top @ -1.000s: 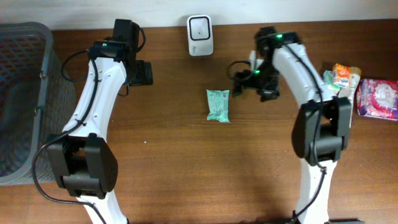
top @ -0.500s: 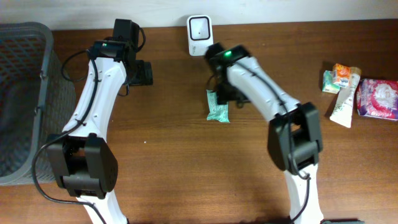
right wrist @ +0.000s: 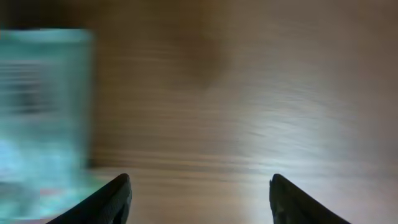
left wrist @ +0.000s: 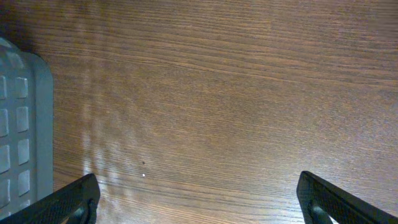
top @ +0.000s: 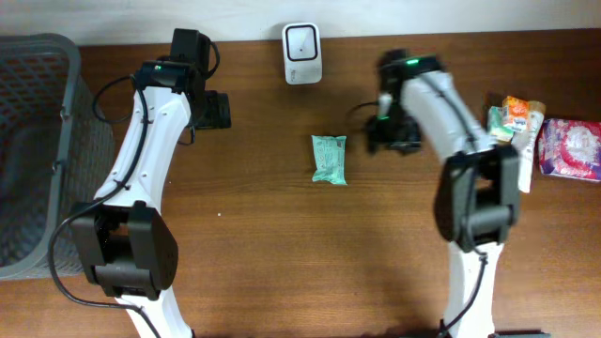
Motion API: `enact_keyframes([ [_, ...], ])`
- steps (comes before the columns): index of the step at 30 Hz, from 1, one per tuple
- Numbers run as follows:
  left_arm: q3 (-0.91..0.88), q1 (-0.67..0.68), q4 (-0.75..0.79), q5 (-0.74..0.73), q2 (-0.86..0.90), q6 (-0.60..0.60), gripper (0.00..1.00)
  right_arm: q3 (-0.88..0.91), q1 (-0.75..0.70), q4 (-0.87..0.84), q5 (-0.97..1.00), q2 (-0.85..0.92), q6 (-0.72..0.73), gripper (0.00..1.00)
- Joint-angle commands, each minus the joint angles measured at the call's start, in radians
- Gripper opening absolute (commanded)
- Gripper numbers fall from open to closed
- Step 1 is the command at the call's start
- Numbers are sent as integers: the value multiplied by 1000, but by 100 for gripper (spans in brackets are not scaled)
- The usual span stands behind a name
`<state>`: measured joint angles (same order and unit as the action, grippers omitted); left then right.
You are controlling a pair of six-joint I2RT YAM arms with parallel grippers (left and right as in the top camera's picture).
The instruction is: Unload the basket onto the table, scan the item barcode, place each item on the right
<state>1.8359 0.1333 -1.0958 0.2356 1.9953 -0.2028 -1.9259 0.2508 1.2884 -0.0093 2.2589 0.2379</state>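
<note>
A small mint-green film packet (top: 330, 159) lies flat on the brown wooden worktop (top: 263, 244). It sits near the middle, between the two arms and in front of the white box-shaped barcode scanner (top: 302, 40) at the back edge.

The packet looks like a soft, light sachet with crimped ends. It would probably crumple under a firm squeeze and slide on the smooth wood. A hold across its narrow width or on one crimped end looks safest, leaving the printed faces uncovered. No barcode can be made out, so the face to show the scanner cannot be told.

The right fingers (right wrist: 117, 198) stand apart with only bare wood between them. In the blurred right wrist view the packet is a teal shape off to one side, outside the gap. From overhead, the right arm's tip hovers just beside the packet, on the side away from the left arm, and does not touch it. The left fingers (left wrist: 69, 200) are spread wide over bare wood, well away from the packet and holding nothing.

A dark grey plastic mesh basket (top: 28, 141) stands at the worktop's far left edge. No item shows in the part in view. At the far right lie an orange packet (top: 515, 113), a white tube (top: 519, 161) and a pink packet (top: 569, 147), loose on the wood.
</note>
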Motion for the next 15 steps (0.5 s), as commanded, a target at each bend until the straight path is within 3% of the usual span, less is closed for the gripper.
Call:
enact_keyframes([
  [1, -3, -1, 2, -5, -13, -13, 99, -6, 213, -80, 293, -40, 285, 66],
  [4, -3, -1, 2, -4, -13, -13, 99, -2, 358, -145, 467, -9, 429, 66],
  [10, -3, -1, 2, -5, -13, -13, 99, -2, 400, -190, 496, 130, 432, 64],
  [14, -3, -1, 2, -4, -13, -13, 99, -1, 395, -162, 496, 152, 422, 43],
  [15, -3, -1, 2, -4, -13, -13, 99, -1, 394, -159, 496, 152, 421, 32],
])
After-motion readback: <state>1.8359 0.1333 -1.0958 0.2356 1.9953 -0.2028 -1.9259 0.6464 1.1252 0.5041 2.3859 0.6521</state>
